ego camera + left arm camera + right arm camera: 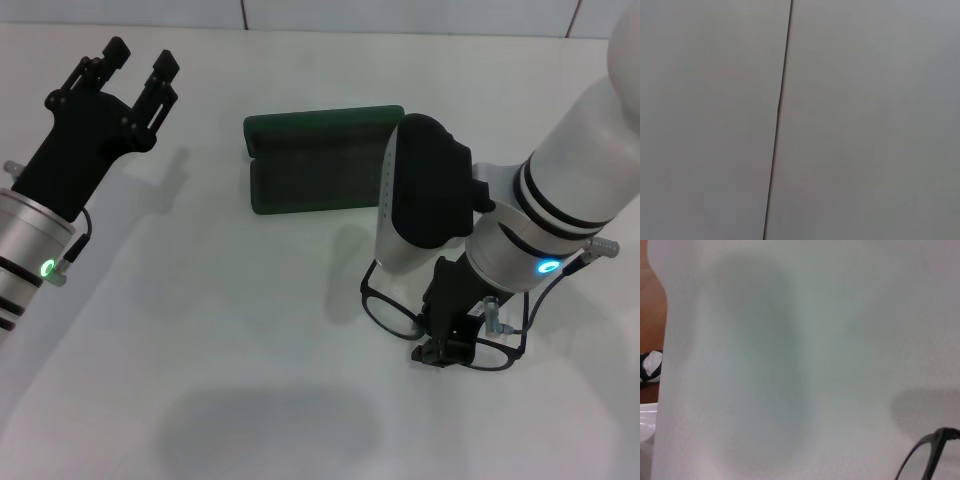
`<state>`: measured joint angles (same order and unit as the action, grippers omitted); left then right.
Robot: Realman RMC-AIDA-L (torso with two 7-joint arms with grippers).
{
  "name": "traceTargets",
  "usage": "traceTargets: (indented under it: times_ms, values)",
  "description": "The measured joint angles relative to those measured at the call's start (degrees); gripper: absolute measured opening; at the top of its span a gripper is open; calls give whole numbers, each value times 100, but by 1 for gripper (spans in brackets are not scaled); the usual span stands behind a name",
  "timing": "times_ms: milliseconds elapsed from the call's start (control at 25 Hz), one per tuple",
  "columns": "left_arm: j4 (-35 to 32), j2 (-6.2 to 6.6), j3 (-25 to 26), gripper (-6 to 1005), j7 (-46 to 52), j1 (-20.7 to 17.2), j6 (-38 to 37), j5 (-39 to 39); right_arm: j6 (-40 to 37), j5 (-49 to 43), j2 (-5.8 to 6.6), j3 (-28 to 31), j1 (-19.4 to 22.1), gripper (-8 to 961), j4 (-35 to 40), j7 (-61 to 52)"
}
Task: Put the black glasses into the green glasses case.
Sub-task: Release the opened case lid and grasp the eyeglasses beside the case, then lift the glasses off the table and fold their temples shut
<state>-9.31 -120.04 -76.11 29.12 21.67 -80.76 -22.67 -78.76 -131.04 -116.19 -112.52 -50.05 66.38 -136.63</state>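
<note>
Bright even light, soft shadows on table (250, 400), blurry right wrist view

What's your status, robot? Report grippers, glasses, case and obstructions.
Right gripper down at the black glasses on the table. Left gripper open, parked far left. Green glasses case open. Nothing between.

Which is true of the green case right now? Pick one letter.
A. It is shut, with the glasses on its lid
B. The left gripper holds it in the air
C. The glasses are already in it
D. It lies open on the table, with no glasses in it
D: the case lies open on the table, while the glasses sit apart from it under the right gripper.
</note>
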Motion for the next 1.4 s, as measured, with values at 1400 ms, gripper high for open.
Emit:
traceTargets:
  times_ms: [1400]
  values:
    - [-366,351,-10,601,1831,62,-558,-556,453,2751,21,2944,2259,109,301,4165]
